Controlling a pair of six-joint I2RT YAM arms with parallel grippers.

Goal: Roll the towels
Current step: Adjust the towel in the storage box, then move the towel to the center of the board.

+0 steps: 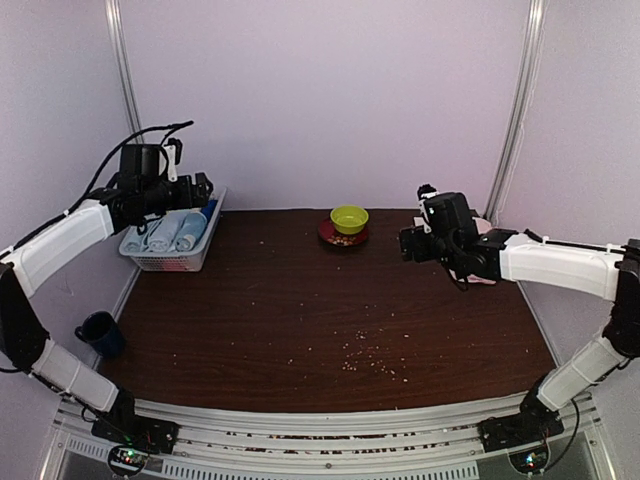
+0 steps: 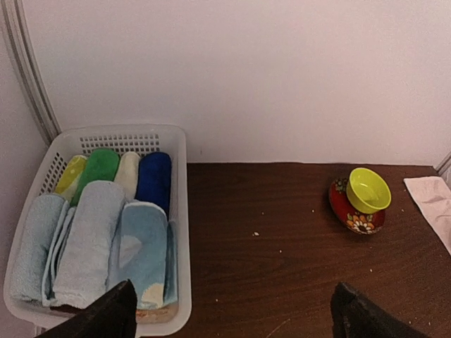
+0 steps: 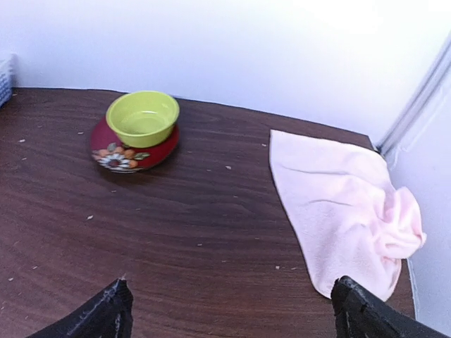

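Top view, three o'clock: the pink towel (image 1: 484,226) barely peeks past the right arm (image 1: 555,265). Left wrist view clips it at three o'clock, and the basket (image 2: 180,211) corner sits behind a left fingertip (image 2: 106,317). Specks (image 1: 370,360) too small to name.

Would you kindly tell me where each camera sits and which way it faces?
Top external: above and behind the arm bases, looking down over the table; both arms show, left gripper and right gripper open.
Left wrist: over the table's left side, facing the back wall and the white basket; its own fingertips at the bottom edge.
Right wrist: over the right side, facing the pink towel; fingertips below.
Shared: all three see the green bowl; both wrist views see the pink towel.
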